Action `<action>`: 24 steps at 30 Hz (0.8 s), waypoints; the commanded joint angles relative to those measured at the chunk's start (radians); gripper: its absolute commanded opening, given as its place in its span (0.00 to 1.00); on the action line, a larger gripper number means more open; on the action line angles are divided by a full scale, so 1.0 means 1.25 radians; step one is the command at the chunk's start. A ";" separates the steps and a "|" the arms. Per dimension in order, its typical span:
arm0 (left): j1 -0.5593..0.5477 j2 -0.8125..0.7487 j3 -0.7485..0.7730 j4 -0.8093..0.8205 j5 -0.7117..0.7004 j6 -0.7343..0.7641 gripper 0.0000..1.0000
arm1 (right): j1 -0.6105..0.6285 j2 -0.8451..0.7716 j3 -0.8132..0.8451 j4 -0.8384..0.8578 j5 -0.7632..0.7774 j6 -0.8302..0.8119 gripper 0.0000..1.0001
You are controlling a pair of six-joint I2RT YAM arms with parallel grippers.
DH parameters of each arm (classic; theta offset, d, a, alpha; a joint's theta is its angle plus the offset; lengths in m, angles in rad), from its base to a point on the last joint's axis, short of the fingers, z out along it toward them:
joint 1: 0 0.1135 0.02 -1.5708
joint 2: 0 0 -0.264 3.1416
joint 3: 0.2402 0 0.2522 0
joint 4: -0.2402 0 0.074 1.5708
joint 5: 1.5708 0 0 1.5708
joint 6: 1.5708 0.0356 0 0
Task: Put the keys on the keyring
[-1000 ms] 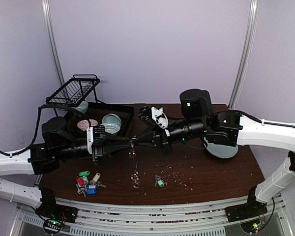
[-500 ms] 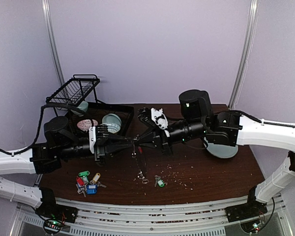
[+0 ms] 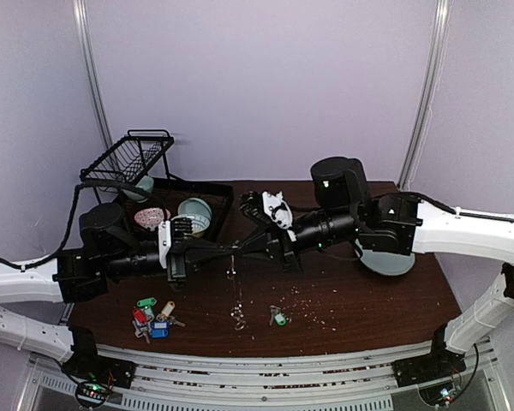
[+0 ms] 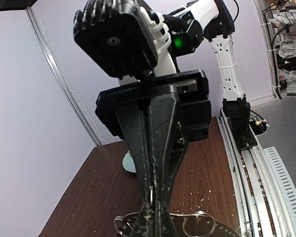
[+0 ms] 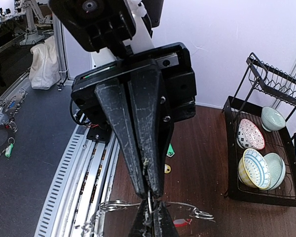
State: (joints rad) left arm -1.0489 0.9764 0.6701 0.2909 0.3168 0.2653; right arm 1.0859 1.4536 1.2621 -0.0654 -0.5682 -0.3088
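Soft, even light fills all three views, and its source is out of sight. It is bright on the pale lavender walls [image 3: 257, 86] and leaves only faint shadows on the dark brown wooden table [image 3: 385, 300]. The matte black arm housings [image 3: 325, 227] swallow detail. In the wrist views the silver-grey wire keyring [image 4: 200, 228] glints, slightly soft, at the bottom edge. Straight lines bow near the edges. A small green indicator lamp [image 4: 178, 42] flares.

We're in a robotics lab, a test cell by the look of it: a dark wooden desk [image 3: 368, 291] boxed in by plain lilac walls [image 3: 257, 86], with slotted metal rails [image 3: 283, 364] along its near edge carrying the black arm mounts [image 3: 424, 368]. Beyond that near edge, the left wrist view catches shelves [image 4: 288, 44] crammed with cables and hardware above a grey floor [image 4: 286, 133].
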 commanded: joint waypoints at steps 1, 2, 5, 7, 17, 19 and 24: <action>0.004 0.011 0.029 -0.004 -0.049 0.006 0.00 | 0.013 -0.008 0.038 0.029 -0.055 -0.008 0.00; 0.004 0.009 0.030 -0.004 -0.053 0.005 0.00 | 0.013 -0.007 0.038 0.027 -0.055 -0.008 0.00; 0.005 0.003 0.026 -0.005 -0.067 0.010 0.00 | 0.014 -0.008 0.041 0.017 -0.053 -0.013 0.00; 0.005 0.003 0.027 -0.012 -0.082 0.012 0.07 | 0.012 -0.010 0.043 0.013 -0.053 -0.014 0.00; 0.006 -0.013 0.019 -0.018 -0.084 0.019 0.14 | 0.014 -0.011 0.040 0.012 -0.053 -0.013 0.00; 0.007 -0.003 0.027 -0.032 -0.092 0.023 0.13 | 0.014 -0.011 0.040 0.012 -0.053 -0.013 0.00; 0.012 0.009 0.034 -0.042 -0.108 0.022 0.16 | 0.014 -0.013 0.038 0.012 -0.056 -0.014 0.00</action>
State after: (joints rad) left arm -1.0557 0.9726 0.6842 0.2596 0.2646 0.2798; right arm 1.0866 1.4536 1.2728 -0.0811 -0.5644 -0.3195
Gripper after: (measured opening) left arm 0.152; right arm 0.006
